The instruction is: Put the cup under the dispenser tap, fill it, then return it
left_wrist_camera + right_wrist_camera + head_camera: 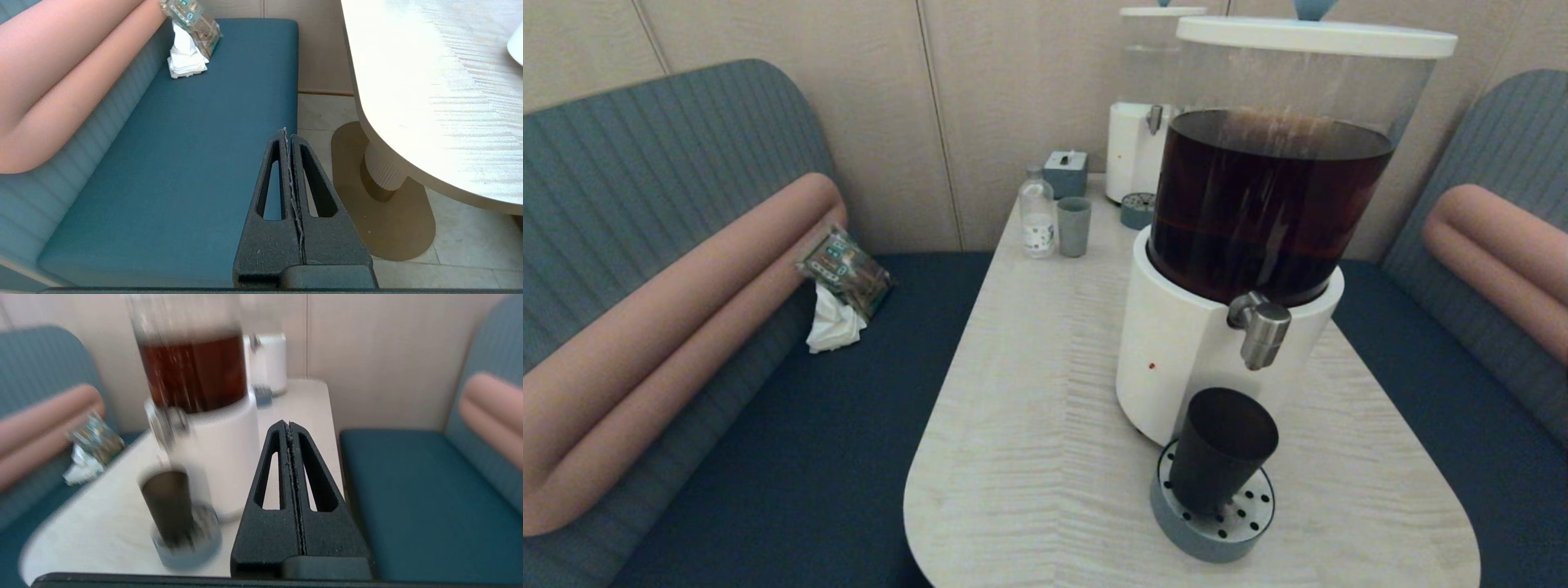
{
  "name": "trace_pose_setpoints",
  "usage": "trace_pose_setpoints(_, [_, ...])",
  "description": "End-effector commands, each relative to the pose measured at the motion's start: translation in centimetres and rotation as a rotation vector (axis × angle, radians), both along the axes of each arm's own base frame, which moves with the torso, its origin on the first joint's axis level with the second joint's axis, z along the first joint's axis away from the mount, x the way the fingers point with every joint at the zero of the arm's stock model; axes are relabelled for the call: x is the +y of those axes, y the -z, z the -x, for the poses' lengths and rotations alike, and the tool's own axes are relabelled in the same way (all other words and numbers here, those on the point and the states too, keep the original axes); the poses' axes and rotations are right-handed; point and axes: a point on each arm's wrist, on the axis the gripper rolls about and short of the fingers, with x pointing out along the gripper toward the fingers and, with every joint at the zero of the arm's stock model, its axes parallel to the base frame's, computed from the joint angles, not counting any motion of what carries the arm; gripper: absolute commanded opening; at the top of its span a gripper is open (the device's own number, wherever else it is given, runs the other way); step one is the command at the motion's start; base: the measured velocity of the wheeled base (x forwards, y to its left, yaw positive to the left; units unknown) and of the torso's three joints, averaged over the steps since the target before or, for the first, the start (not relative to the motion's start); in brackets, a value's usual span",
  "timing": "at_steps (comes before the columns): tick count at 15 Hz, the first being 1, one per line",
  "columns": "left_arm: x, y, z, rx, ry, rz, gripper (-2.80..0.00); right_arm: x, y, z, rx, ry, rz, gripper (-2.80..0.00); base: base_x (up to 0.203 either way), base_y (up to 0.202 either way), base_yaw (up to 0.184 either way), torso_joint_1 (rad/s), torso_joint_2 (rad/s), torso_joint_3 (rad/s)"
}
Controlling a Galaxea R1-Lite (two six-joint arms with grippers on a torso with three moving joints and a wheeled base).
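Seeing the cup on the drip tray under the tap, I keep both grippers, left and right, clenched empty, off the table.

A café or canteen booth: teal padded benches flank a pale wooden table bearing two self-serve drink dispensers.

cup: matt black | dispenser tap: brushed metal | desk: pale wood grain | dispenser base: glossy white plastic | bench seat: blue cloth
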Motion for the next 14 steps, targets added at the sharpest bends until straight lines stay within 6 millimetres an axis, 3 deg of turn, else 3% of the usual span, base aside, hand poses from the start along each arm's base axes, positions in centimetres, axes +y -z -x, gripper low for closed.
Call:
trace_pose_setpoints(1, [0.0,0.0,0.0,0.002,-0.002,0.001,-2.80,0.0,-5.6,-2.8,0.079,-0.016,0.002,-2.80,0.000,0.000,0.000,0.000,0.00,0.000])
trace_pose_setpoints(4, [0.0,0.0,0.0,0.002,-0.001,0.001,-2.80,0.2,-10.2,-8.4,0.261,-0.086,0.008,-2.80,0.000,0.000,0.000,0.000,0.00,0.000])
trace_pose_setpoints(8, [0.0,0.0,0.0,0.000,-0.002,0.000,-2.80,0.7,-13.0,-15.5,0.552,-0.243,-0.040,-2.80,0.000,0.000,0.000,0.000,0.00,0.000])
trace_pose_setpoints(12, [0.0,0.0,0.0,0.003,-0.001,0.001,-2.80,2.6,-12.8,-18.4,0.801,-0.437,-0.047,-2.80,0.000,0.000,0.000,0.000,0.00,0.000])
trace_pose_setpoints(14, [0.0,0.0,0.0,0.001,-0.002,0.001,-2.80,3.8,-12.3,-19.4,0.891,-0.528,-0.140,-2.80,0.000,0.000,0.000,0.000,0.00,0.000])
